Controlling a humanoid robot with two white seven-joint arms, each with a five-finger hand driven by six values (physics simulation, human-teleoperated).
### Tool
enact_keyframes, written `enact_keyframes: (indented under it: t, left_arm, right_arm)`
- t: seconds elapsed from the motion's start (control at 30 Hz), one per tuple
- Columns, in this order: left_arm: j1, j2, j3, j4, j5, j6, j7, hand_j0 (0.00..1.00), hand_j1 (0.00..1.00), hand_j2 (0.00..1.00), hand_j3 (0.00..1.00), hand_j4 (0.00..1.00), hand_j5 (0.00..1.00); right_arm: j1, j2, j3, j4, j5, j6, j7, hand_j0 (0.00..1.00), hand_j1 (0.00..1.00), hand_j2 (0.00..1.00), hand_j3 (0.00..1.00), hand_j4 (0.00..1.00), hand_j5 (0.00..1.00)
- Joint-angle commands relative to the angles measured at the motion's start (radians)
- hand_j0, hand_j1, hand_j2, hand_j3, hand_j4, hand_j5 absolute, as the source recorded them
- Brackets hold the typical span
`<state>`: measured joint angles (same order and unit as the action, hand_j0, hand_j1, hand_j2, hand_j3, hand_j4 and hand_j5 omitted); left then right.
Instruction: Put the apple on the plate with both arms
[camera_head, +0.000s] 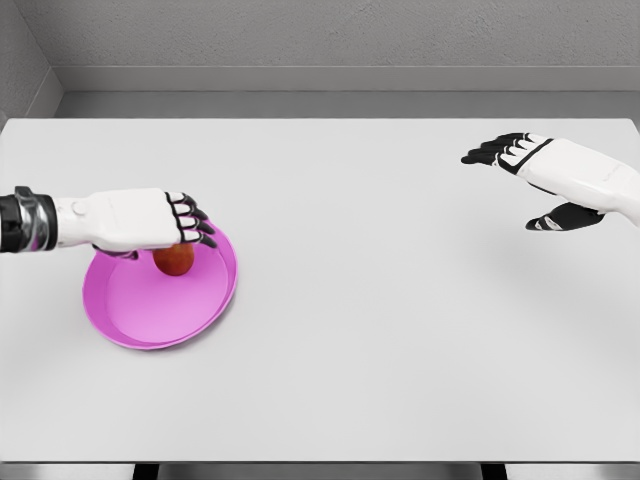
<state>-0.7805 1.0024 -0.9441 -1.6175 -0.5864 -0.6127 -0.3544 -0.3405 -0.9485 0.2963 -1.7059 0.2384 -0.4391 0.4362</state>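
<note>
A pink plate (150, 310) lies on the white table at the left. A red-orange apple (175, 261) is at the plate's far side, only its lower part showing beneath my left hand (192, 236). That hand reaches in from the left and covers the apple from above, fingers curled down around it. Whether the apple rests on the plate or hangs just over it is hidden. My right hand (510, 190) hovers far off at the right side of the table, fingers stretched out and thumb apart, holding nothing.
The white table (380, 330) stretches wide between the two hands. Its front edge runs along the bottom of the view, and a grey wall stands behind its far edge.
</note>
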Motion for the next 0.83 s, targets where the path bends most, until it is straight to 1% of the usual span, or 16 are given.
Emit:
enact_keyframes:
  t: [0.0,0.07,0.1,0.13,0.17,0.2,0.27,0.43,0.8]
  left_arm:
    - [0.004,0.021,0.051,0.028,0.115,0.002,0.002,1.0,1.0,1.0,1.0,1.0,1.0]
    - [0.05,0.047,0.123,0.044,0.155,0.002,0.002,1.0,1.0,1.0,1.0,1.0,1.0]
    - [0.055,0.053,0.13,0.053,0.184,0.002,0.002,1.0,1.0,1.0,1.0,1.0,1.0]
    - [0.055,0.056,0.137,0.085,0.218,0.002,0.003,1.0,1.0,1.0,1.0,1.0,1.0]
    - [0.056,0.056,0.149,0.11,0.235,0.002,0.003,1.0,1.0,1.0,1.0,1.0,1.0]
    - [0.055,0.056,0.165,0.153,0.264,0.002,0.003,1.0,1.0,1.0,1.0,1.0,1.0]
    - [0.056,0.058,0.169,0.196,0.313,0.002,0.003,1.0,1.0,1.0,1.0,1.0,1.0]
    - [0.069,0.056,0.168,0.217,0.31,0.002,0.0,1.0,1.0,1.0,1.0,1.0,1.0]
    - [0.07,0.053,0.166,0.217,0.306,0.002,0.0,1.0,1.0,1.0,1.0,1.0,1.0]
  right_arm:
    - [0.0,-0.001,0.0,-0.001,-0.005,0.002,-0.001,1.0,1.0,1.0,1.0,1.0,1.0]
    - [0.0,-0.001,0.0,0.0,-0.005,0.002,-0.001,1.0,1.0,1.0,1.0,1.0,1.0]
    - [0.0,-0.001,0.0,-0.001,-0.005,0.0,-0.001,1.0,1.0,1.0,1.0,1.0,1.0]
    - [0.0,-0.001,0.0,-0.001,-0.005,0.0,-0.001,1.0,1.0,1.0,1.0,1.0,1.0]
    - [0.0,-0.001,0.0,0.0,-0.005,0.0,-0.001,1.0,1.0,1.0,1.0,1.0,1.0]
    - [0.0,-0.001,0.0,-0.001,-0.005,0.0,-0.001,1.0,1.0,1.0,1.0,1.0,1.0]
    - [0.0,0.0,0.0,-0.001,-0.005,0.0,-0.001,1.0,1.0,1.0,1.0,1.0,1.0]
    - [0.0,-0.001,0.0,-0.001,-0.005,0.0,-0.001,1.0,1.0,1.0,1.0,1.0,1.0]
    - [0.0,0.0,0.0,-0.001,-0.005,0.0,-0.001,1.0,1.0,1.0,1.0,1.0,1.0]
